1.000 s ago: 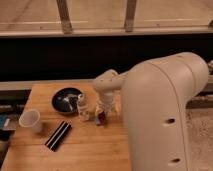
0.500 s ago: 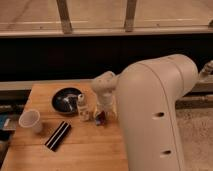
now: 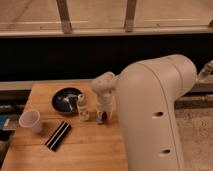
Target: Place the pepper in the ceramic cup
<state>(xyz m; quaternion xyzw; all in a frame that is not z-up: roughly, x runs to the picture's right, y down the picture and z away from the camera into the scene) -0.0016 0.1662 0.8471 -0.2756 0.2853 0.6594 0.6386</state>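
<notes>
- Gripper [image 3: 102, 115] is down at the table [image 3: 90, 152], just right of the small bottle [image 3: 82, 108]. The wrist points straight down, which we'd say is to clear the bottle.
- Pepper [image 3: 101, 120] shows as a dark red bit right at the gripper tip, low on the wood.
- We can't tell whether the gripper is clamped on it or loose around it.
- We read this as the pick step; the pepper is not lifted yet.
- Ceramic cup [image 3: 30, 121] stands upright near the left edge, well apart from the pepper. It looks empty, though we don't see its bottom.
- Black bowl [image 3: 59, 105] behind the bottle holds some pale bits; we can't tell what.
- Black bar [image 3: 58, 135] lies flat between cup and gripper, so the carry likely has to pass over it.
</notes>
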